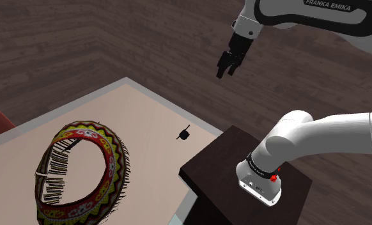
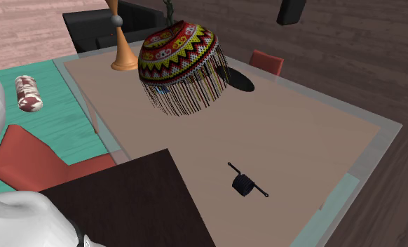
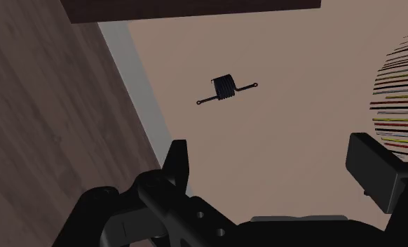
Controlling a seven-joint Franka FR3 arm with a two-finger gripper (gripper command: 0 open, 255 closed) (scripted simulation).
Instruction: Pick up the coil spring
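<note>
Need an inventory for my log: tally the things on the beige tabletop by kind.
Black coil spring: 1
Patterned fringed cap: 1
Orange-brown stand: 1
Dark oval beside the cap: unclear, not counted
Total: 3

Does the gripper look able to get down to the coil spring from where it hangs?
Probably yes. The coil spring lies alone on bare tabletop, the open gripper hangs high with nothing between, and the fringed cap sits well aside.
</note>
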